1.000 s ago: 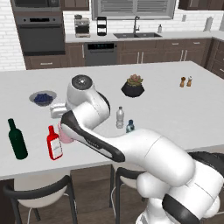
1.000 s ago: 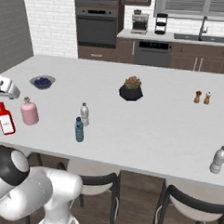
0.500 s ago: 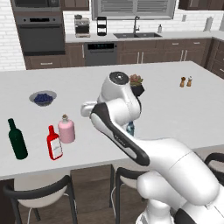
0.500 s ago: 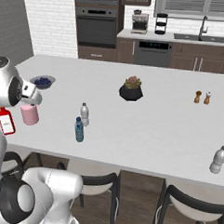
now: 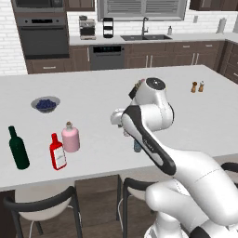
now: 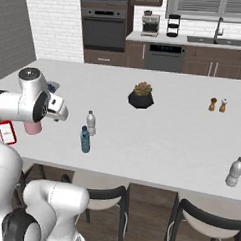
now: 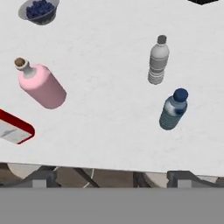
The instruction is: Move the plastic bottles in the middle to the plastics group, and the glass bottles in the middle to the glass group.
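Two small plastic bottles stand mid-counter: a clear one (image 6: 91,123) (image 7: 158,65) and a blue-tinted one (image 6: 85,139) (image 7: 174,109). In the left base view the blue one (image 5: 137,147) peeks out behind my arm. The flat red glass bottle (image 5: 57,151) (image 6: 7,132) (image 7: 13,129) stands at the left beside the glass group: a squat pink bottle (image 5: 70,137) (image 7: 41,87) and a dark green wine bottle (image 5: 18,148). My gripper (image 6: 58,109) (image 7: 111,179) hangs open and empty above the counter, between the pink bottle and the small bottles, touching nothing.
A bowl of blueberries (image 5: 45,103) (image 7: 39,9) sits behind the glass group. A potted plant (image 6: 141,95) and two shakers (image 6: 218,105) stand farther back. Another clear plastic bottle (image 6: 234,172) is at the counter's right end. Stools line the near edge.
My arm has swung right, away from the red and pink bottles and towards the two small bottles. The pink bottle is uncovered again. The jaws stayed open.
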Tool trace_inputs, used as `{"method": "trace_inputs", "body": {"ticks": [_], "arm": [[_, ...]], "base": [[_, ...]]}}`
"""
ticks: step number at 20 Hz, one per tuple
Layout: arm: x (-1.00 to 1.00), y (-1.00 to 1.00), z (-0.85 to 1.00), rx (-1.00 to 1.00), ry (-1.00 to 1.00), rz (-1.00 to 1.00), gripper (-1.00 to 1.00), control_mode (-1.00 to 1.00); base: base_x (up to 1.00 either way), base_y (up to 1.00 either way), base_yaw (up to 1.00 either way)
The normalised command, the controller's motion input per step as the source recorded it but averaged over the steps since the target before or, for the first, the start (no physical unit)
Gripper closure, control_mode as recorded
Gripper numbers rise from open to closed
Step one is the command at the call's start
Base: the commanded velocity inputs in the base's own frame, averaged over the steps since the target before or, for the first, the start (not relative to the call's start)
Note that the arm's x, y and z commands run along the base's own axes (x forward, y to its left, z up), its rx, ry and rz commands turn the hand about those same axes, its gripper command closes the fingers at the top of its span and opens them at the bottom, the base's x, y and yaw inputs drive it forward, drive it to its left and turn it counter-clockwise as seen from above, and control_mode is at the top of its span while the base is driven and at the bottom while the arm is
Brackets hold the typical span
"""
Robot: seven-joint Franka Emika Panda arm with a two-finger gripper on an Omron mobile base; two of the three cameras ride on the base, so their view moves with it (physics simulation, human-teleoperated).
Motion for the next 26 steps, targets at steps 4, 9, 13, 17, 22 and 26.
{"method": "trace_inputs", "body": {"ticks": [4, 9, 13, 17, 22, 26], "arm": [[0.2, -0.27, -0.42, -0.07, 0.0, 0.0, -1.0, -1.0], [0.22, -0.45, -0.1, -0.15, 0.01, 0.0, -1.0, -1.0], [0.22, -0.67, -0.01, -0.01, 0.0, 0.0, -1.0, -1.0], [0.25, -0.68, -0.04, 0.0, 0.0, 0.0, -1.0, -1.0], [0.13, -0.06, -0.4, 0.0, 0.0, 0.0, -1.0, -1.0], [0.4, 0.04, -0.44, -0.01, 0.03, 0.0, -1.0, -1.0]], "base": [[0.0, 0.0, 0.0], [0.0, 0.0, 0.0], [0.0, 0.0, 0.0], [0.0, 0.0, 0.0], [0.0, 0.0, 0.0], [0.0, 0.0, 0.0]]}}
